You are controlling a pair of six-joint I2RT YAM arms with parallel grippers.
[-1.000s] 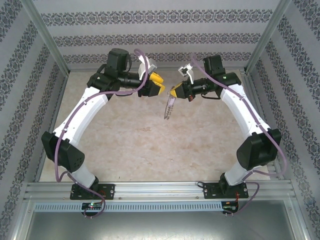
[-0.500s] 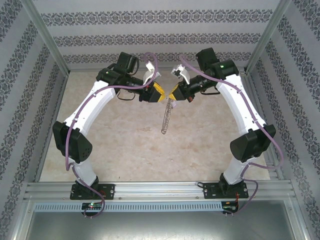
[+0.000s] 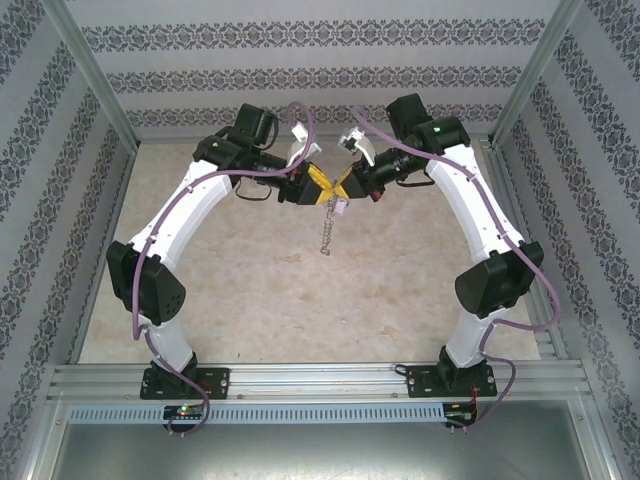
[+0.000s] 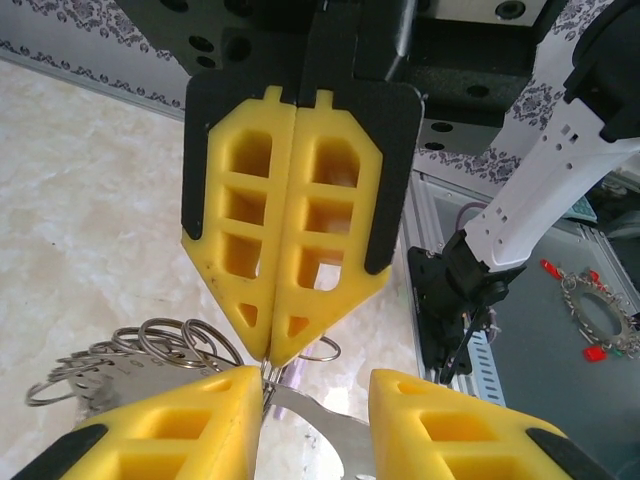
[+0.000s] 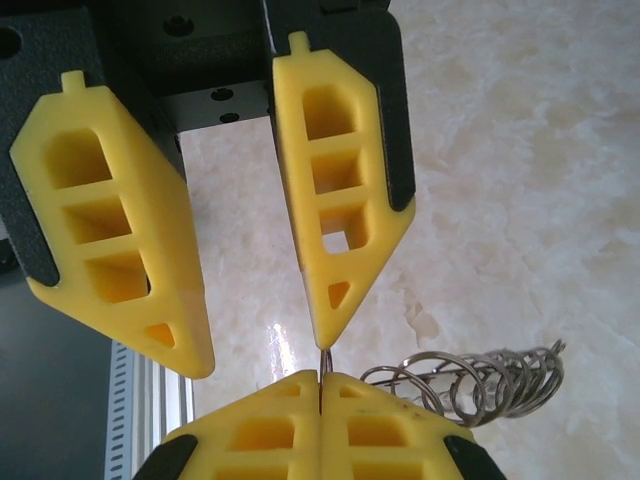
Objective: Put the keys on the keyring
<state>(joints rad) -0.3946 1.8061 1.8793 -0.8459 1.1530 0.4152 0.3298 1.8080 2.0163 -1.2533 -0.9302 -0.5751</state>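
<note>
Right gripper (image 3: 339,189): clenched, yellow fingers pressed flat together, tips nipping a thin metal wire of the keyring (image 3: 326,228). In the right wrist view, the bunch of silvery rings lies just beside these fingertips.

Left gripper (image 3: 321,190): released, jaws standing apart. It meets the right gripper tip to tip. In the right wrist view, one of its fingertips (image 5: 326,335) touches the top of the pinched wire; the other is clear of it. In the left wrist view, a flat silvery piece (image 4: 315,420) shows in the gap between the left fingers. Whether it touches either finger, or is a key, cannot be told.

Keyring: off the table (image 3: 250,290), hanging as a string of rings straight down from where the two grippers meet. It is over the middle of the table, nearer the far edge than the near one. Whether its lower end reaches the surface cannot be told.
</note>
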